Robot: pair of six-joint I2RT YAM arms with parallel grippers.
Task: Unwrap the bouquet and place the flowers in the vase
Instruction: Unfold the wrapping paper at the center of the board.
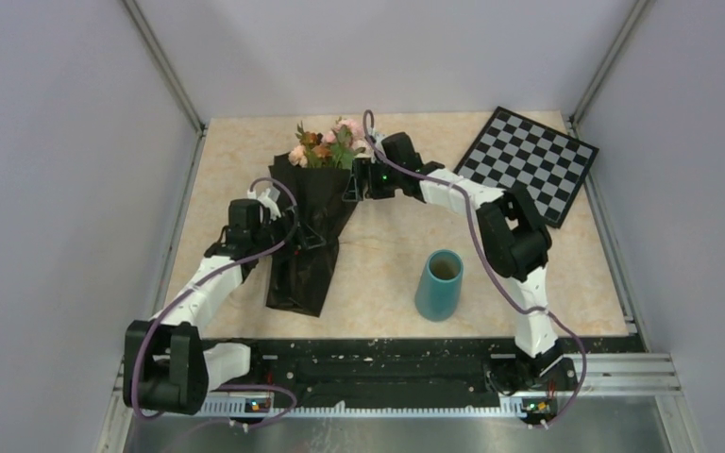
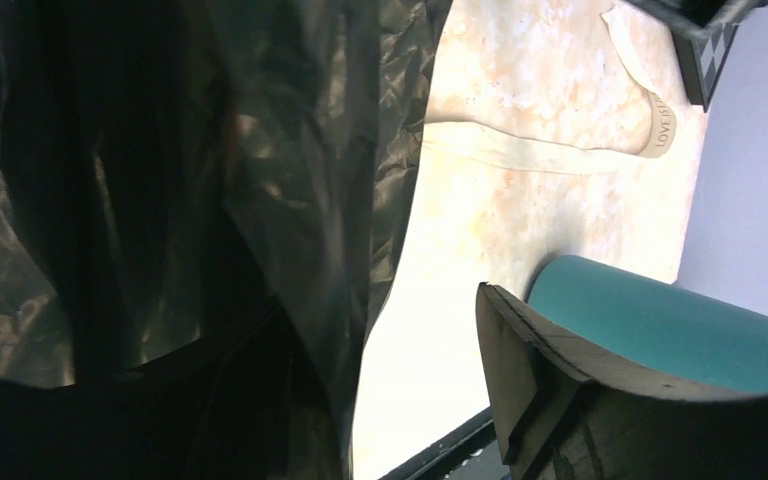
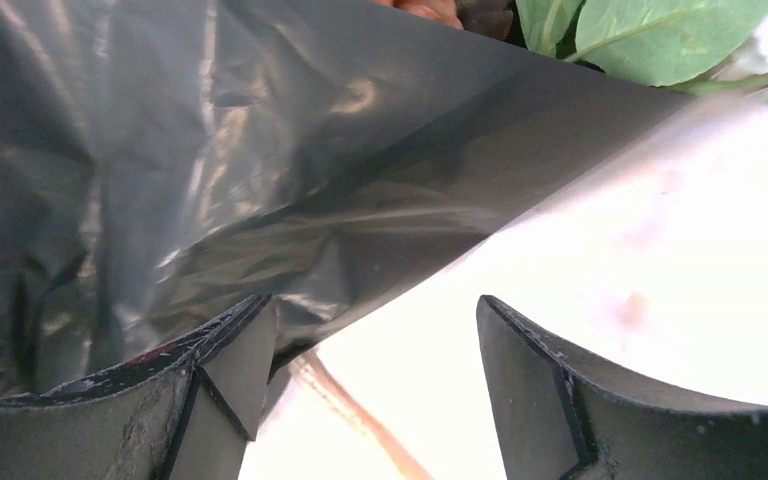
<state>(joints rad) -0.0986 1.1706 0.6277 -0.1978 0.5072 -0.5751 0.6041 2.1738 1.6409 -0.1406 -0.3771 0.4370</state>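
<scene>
The marble-patterned table (image 1: 387, 255) is carrying everything. The bouquet (image 1: 310, 231) is lying flat to the left of the vase (image 1: 439, 285), still in its glossy black paper. Its long axis is running from the near edge towards the far wall, with the flowers (image 1: 326, 146) pointing away and slightly right. The checkerboard (image 1: 529, 162) is lying beyond the vase to the right. The vase is standing upright with its mouth up. The left gripper (image 1: 304, 236) is reaching the wrap's right side; its 1 visible finger is standing clear of the paper, jaws apart, gripping nothing. The right gripper (image 1: 356, 184), beyond the vase, is gaping wide at the wrap's right edge, clamping nothing. A cream ribbon (image 2: 520, 155) is lying loose beyond the vase.
</scene>
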